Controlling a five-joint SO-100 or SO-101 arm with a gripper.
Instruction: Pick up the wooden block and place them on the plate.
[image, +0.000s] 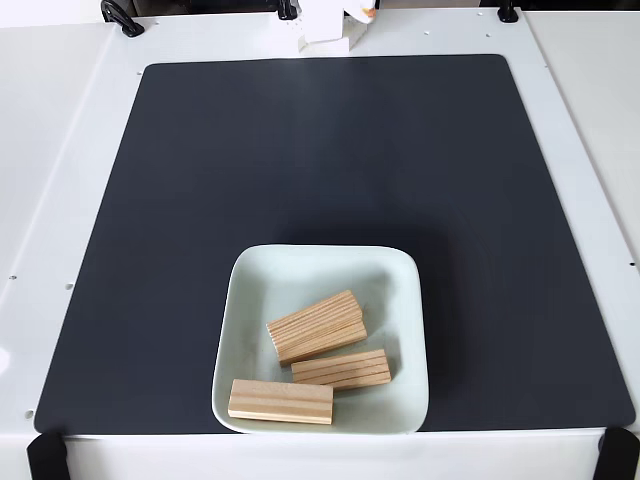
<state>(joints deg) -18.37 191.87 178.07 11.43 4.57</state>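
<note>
Seemingly I'm nearly done: three pale, stripe-grained blocks (316, 326) lie in the mint-white plate (243, 300), one leaning on another, one against the near rim. No block lies on the dark mat (300, 150) or surface (60, 120). My gripper's opening I cannot tell.

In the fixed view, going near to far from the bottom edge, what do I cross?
Front block on the plate's near rim → middle block → rear block → bare black mat → white arm base at the far edge.
</note>
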